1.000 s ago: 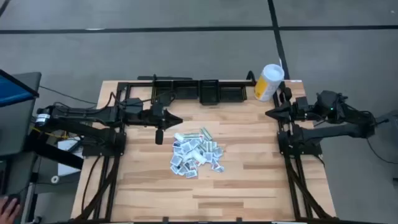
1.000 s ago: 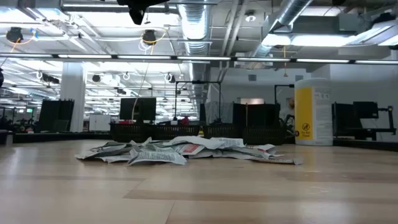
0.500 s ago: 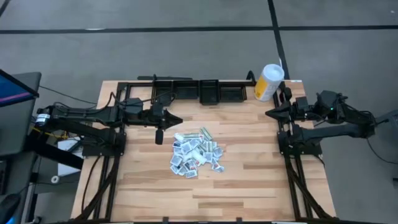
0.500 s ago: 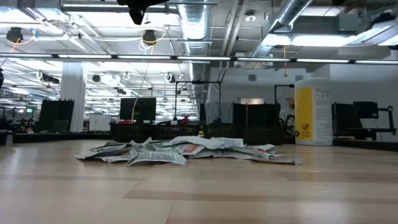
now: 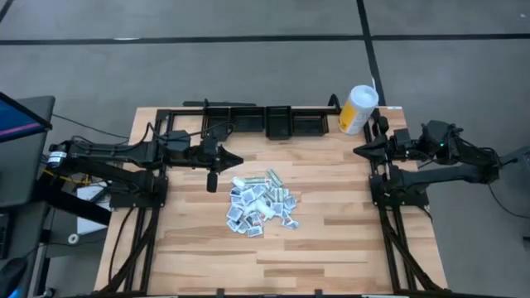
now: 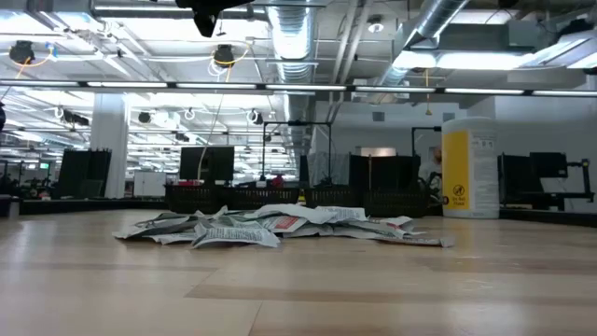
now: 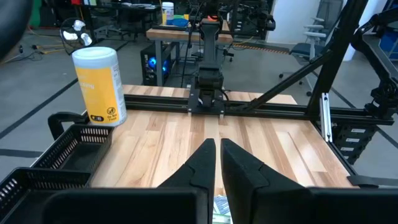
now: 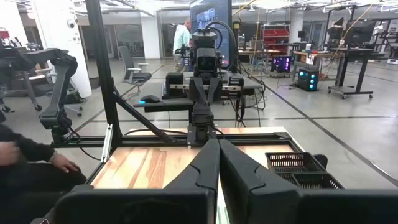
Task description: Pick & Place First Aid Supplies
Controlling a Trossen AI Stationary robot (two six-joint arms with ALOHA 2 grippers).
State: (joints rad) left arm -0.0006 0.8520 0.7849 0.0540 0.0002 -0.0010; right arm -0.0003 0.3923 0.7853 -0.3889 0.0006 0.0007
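The first aid supplies [image 5: 261, 201] lie in a loose heap of small flat white packets with grey-blue print, a few green-striped, resting flat on the wooden table's middle; the low view shows the heap [image 6: 280, 227] too. My left gripper [image 5: 238, 159] hovers shut, level, just left of and beyond the heap, holding nothing; its own view shows the fingers [image 7: 217, 149] close together. My right gripper [image 5: 358, 151] waits shut at the table's right side, well clear of the heap, its fingers [image 8: 217, 146] together.
A tall white-and-yellow canister [image 5: 358, 109] stands at the far right corner. Black mesh baskets [image 5: 286, 122] line the far edge. Black frame rails [image 5: 389, 232] run along both sides. A person's sleeve and hand [image 8: 37, 158] show beyond the table's near side.
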